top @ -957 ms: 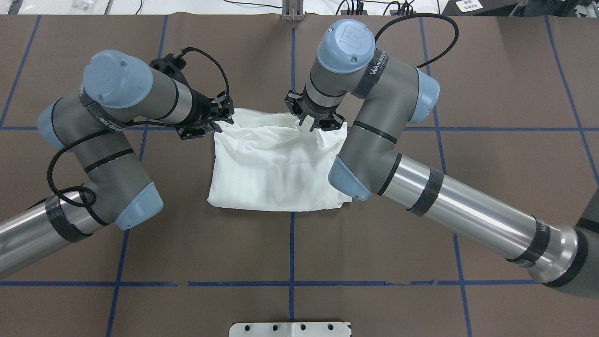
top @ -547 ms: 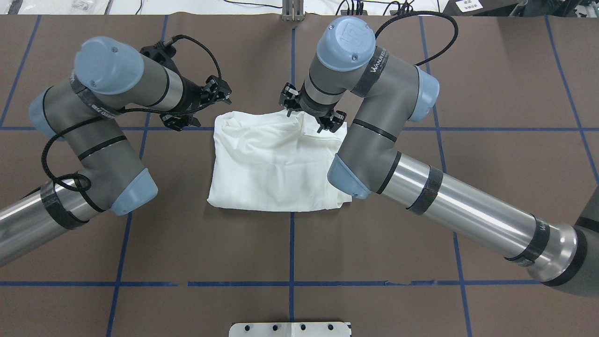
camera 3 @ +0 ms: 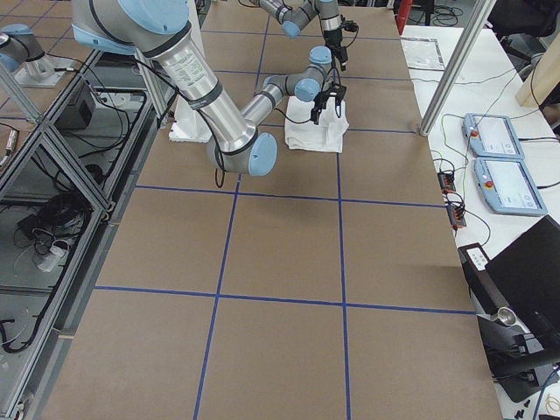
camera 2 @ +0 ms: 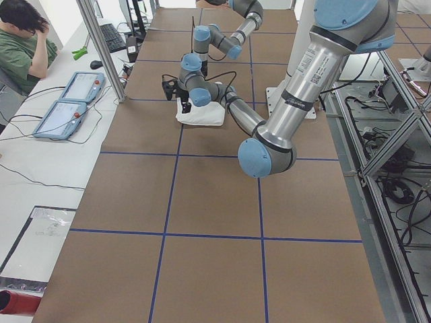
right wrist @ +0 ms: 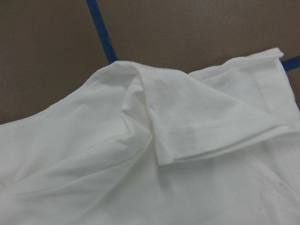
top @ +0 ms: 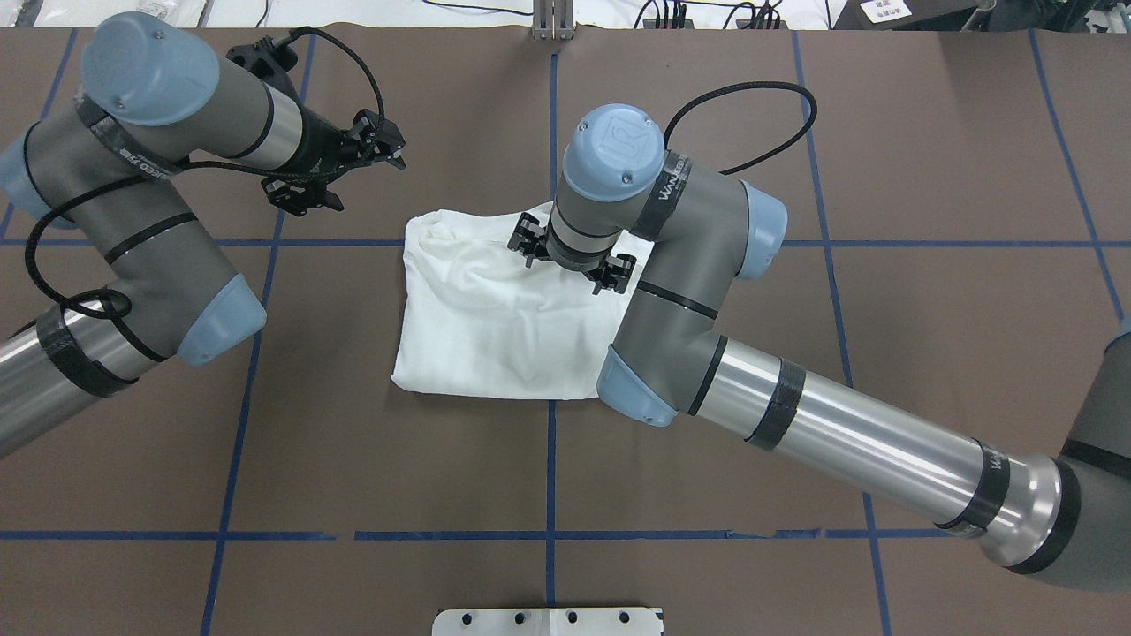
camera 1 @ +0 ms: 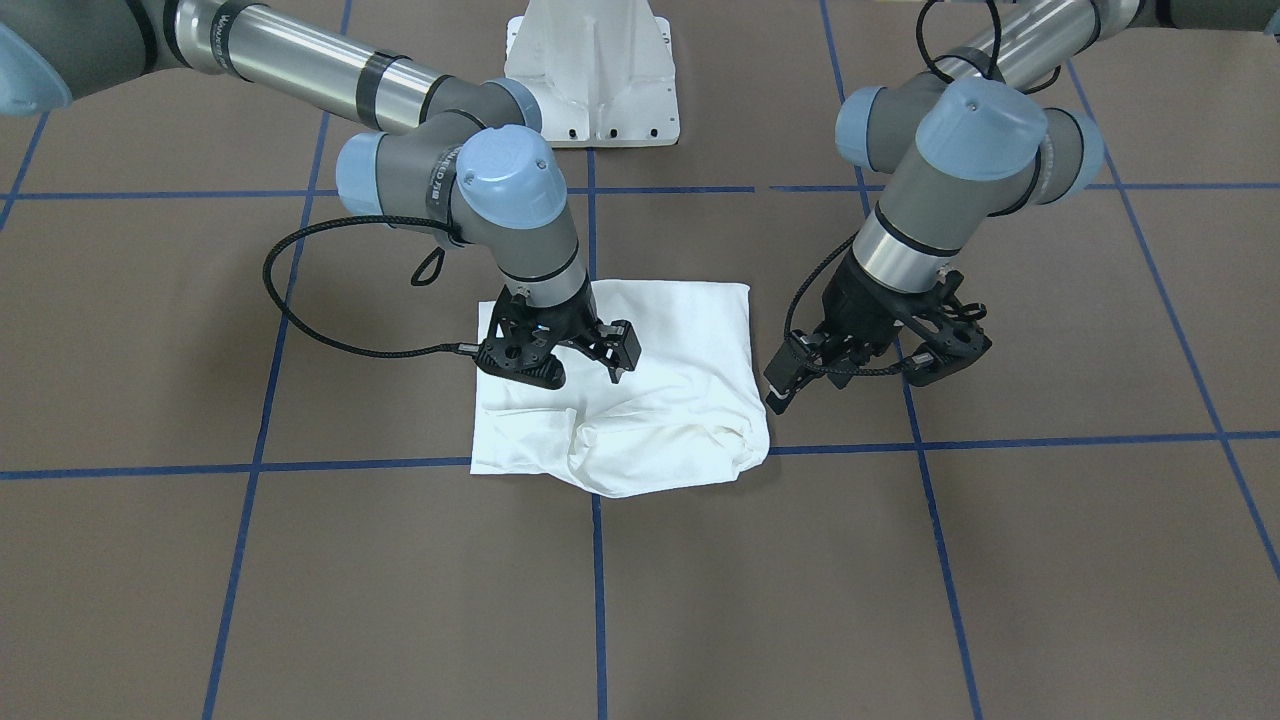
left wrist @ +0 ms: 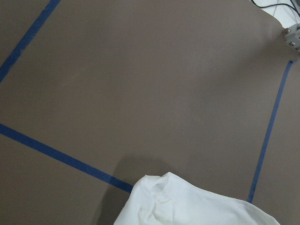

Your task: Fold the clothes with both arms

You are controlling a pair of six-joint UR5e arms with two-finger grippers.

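Overhead exterior shows the T-shirt (top: 477, 327) looking limp, light and soft, likely best pinched at a hemmed corner, while left gripper (top: 340, 172) and right gripper (top: 570, 258) fingers seem apart, empty.

Brown table cover (top: 398, 459) in front of me, gridded with blue tape (top: 550, 468). Small metal bracket (top: 551, 19) sits at its far edge. Beyond that is a white bench (camera 2: 40, 175) with two pendants (camera 2: 83, 86) side by side, cables trailing. Person in green (camera 2: 23, 50) is seated at the bench near them. Black laptop (camera 3: 525, 280) is toward the bench's right end.
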